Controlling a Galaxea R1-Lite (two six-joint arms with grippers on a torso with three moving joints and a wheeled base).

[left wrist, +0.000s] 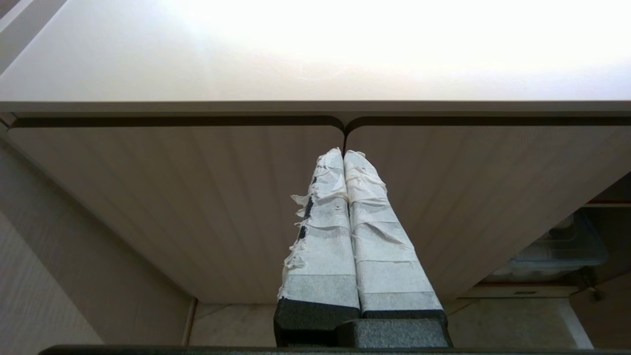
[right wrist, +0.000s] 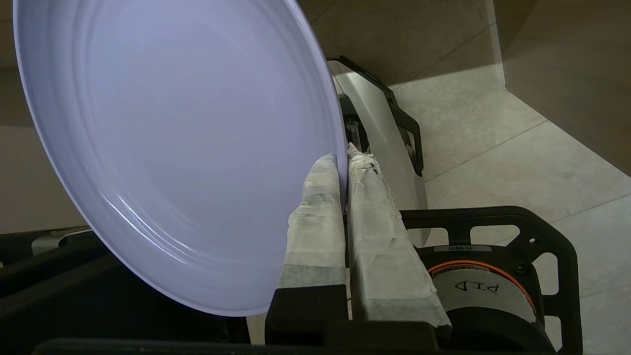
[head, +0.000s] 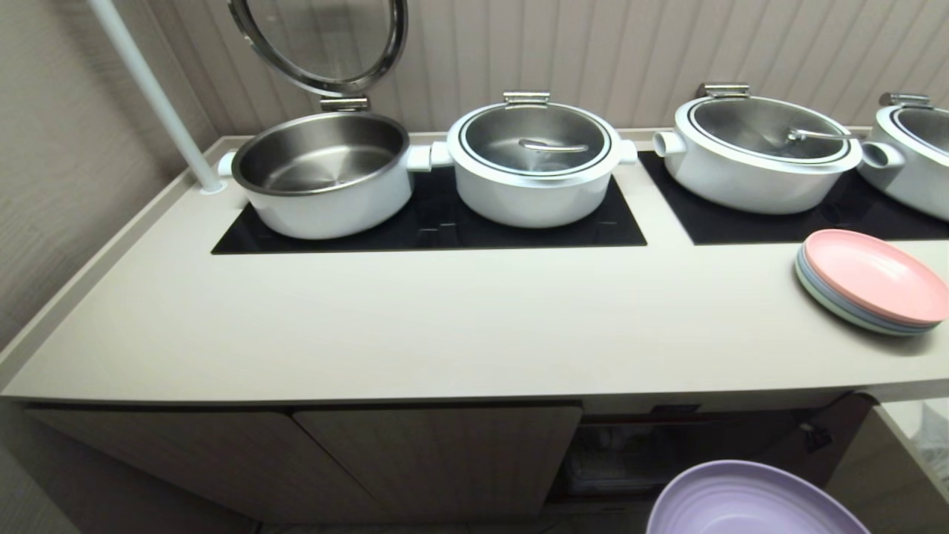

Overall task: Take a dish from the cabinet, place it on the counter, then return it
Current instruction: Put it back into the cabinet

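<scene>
The lavender dish [head: 749, 500] shows at the bottom right of the head view, in the air below the counter [head: 445, 326] and in front of the cabinet's open compartment [head: 667, 452]. In the right wrist view the dish [right wrist: 172, 148] stands tilted on edge. My right gripper [right wrist: 343, 155] is shut on its rim, one taped finger on each face. My left gripper [left wrist: 343, 154] is shut and empty, pointing at the closed ribbed cabinet doors [left wrist: 197, 197]. Neither gripper shows in the head view.
A stack of pink and pastel plates [head: 875, 282] sits at the counter's right end. White pots [head: 534, 163] stand on black glass panels [head: 430, 222]; the left one [head: 322, 174] has its lid raised. A clear container [left wrist: 562, 246] sits inside the open compartment. My base [right wrist: 493, 291] is under the dish.
</scene>
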